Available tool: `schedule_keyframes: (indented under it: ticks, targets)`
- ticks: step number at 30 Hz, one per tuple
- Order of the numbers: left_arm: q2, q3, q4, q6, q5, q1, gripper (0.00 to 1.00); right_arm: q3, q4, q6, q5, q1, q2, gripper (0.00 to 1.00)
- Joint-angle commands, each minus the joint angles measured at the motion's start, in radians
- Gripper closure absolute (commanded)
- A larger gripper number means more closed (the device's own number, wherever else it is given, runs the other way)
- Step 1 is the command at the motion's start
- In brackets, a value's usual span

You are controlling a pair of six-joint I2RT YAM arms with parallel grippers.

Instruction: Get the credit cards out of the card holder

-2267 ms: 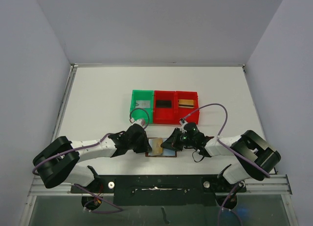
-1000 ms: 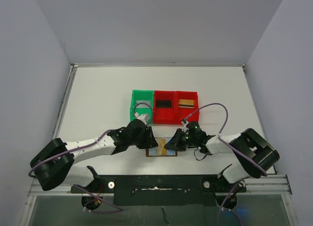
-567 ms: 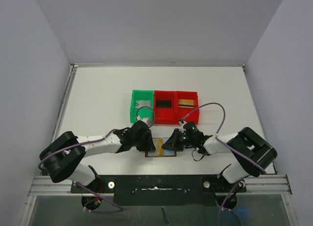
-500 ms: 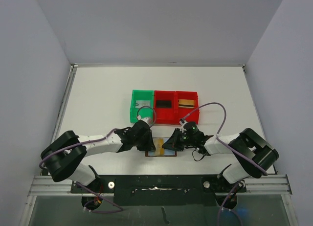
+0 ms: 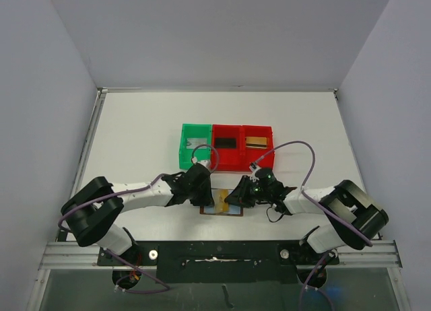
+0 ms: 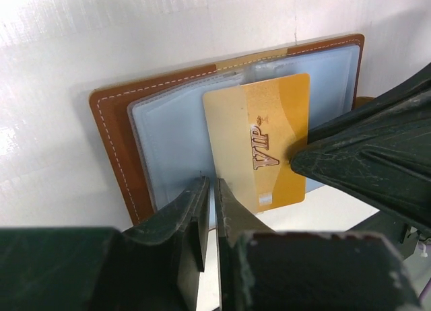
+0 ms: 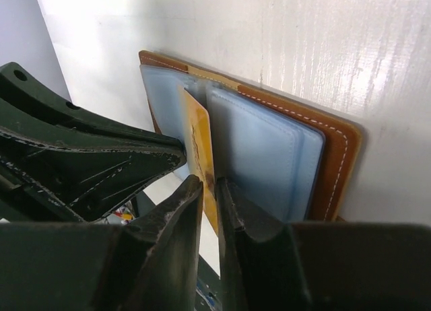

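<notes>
The brown leather card holder (image 5: 232, 210) lies open near the table's front edge, its pale blue sleeves facing up (image 6: 114, 149) (image 7: 337, 163). One of the credit cards, gold with "VIP" on it (image 6: 262, 143), lies on top of the sleeves, across the middle, and is tilted up (image 5: 222, 204) (image 7: 199, 143). My left gripper (image 5: 205, 193) (image 6: 210, 183) is shut to a thin slit at the card's left edge. My right gripper (image 5: 237, 195) (image 7: 210, 183) straddles the opposite edge, jaws slightly parted. Whether the sleeves hold other cards is hidden.
Behind the holder stand three bins in a row: a green bin (image 5: 181, 147) with a grey card, a red bin (image 5: 227, 165) with a black card, and another red bin (image 5: 271, 149) with a gold card. A black rail (image 5: 215, 254) runs along the near edge.
The gold card has come from the holder's left side to its middle. My left gripper has moved in to the card and closed down. My right gripper's jaws have parted a little.
</notes>
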Motion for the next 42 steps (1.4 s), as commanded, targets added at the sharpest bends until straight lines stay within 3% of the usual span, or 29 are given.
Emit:
schedule_keyframes:
  ticks: [1,6,15,25,29,36,42]
  targets:
    - [0.045,0.019,-0.041,0.031,-0.034,-0.012,0.92,0.032,0.091,0.004,-0.024,0.013,0.045,0.82]
    - [0.048,0.018,-0.046,0.028,-0.034,-0.017,0.92,0.040,0.156,0.028,-0.039,0.024,0.092,0.83]
    - [0.034,0.014,-0.061,0.020,-0.050,-0.018,0.93,0.029,0.089,0.005,-0.013,0.018,0.051,0.99]
    - [-0.011,0.006,-0.070,0.018,-0.076,-0.018,0.93,0.018,-0.108,-0.116,0.008,-0.024,-0.153,1.00]
    - [-0.047,0.007,-0.062,0.016,-0.080,-0.018,0.92,0.027,-0.197,-0.170,0.093,-0.026,-0.286,1.00]
    - [-0.150,0.008,-0.071,0.003,-0.112,-0.013,0.78,0.084,-0.393,-0.297,0.279,-0.026,-0.491,1.00]
    - [-0.220,0.027,-0.110,0.008,-0.139,-0.010,0.68,0.102,-0.417,-0.443,0.431,-0.026,-0.660,1.00]
